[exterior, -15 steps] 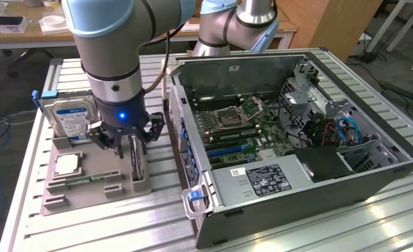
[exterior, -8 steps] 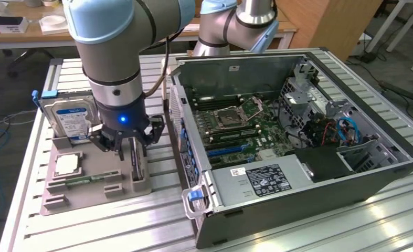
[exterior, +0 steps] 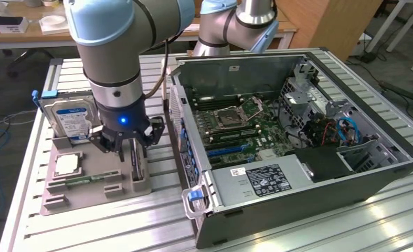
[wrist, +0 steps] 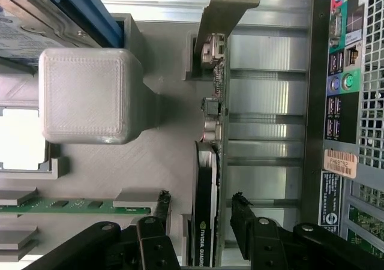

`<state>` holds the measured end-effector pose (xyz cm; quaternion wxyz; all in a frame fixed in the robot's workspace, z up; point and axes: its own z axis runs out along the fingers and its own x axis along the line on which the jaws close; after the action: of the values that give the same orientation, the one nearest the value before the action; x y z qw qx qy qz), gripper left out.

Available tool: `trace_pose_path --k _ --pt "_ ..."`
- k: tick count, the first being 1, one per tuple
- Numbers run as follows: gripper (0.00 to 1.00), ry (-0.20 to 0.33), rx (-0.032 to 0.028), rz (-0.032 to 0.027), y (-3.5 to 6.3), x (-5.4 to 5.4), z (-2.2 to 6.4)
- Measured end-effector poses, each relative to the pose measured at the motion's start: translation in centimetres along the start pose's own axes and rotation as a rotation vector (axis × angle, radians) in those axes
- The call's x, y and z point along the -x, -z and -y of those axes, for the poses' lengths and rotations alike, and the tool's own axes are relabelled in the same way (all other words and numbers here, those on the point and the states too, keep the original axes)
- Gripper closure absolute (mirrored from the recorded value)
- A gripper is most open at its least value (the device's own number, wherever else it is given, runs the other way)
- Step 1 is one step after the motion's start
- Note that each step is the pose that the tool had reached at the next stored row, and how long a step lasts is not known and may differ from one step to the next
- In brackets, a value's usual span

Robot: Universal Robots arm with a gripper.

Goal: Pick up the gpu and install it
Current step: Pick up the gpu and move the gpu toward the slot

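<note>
The gpu [exterior: 137, 167] is a thin dark card standing edge-on in a slot of the grey holder [exterior: 66, 198], to the exterior view's left of the open computer case [exterior: 374, 173]. My gripper [exterior: 132, 152] hangs straight down over the card, open, with one finger on each side of it. In the wrist view the gpu [wrist: 216, 90] runs lengthwise with its metal bracket at one end and a black fan shroud between my fingertips [wrist: 163, 205]. My gripper [wrist: 201, 203] straddles that shroud with a gap on both sides.
On the holder also stand a silver hard drive [exterior: 70, 118], a processor [exterior: 66, 164] and a green memory stick [exterior: 87, 179]. The case lies open with its motherboard [exterior: 237, 131] exposed. A second arm [exterior: 234, 23] rises behind. A grey block [wrist: 87, 96] stands beside the card.
</note>
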<state>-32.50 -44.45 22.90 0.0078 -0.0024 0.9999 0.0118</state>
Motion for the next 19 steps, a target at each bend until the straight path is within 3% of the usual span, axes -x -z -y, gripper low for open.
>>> trace_pose_path --k 8,19 --pt "0.47 0.000 -0.0003 0.0001 -0.20 0.0 -1.24" --pt "0.47 0.000 -0.0017 0.0000 -0.53 0.0 -1.26"
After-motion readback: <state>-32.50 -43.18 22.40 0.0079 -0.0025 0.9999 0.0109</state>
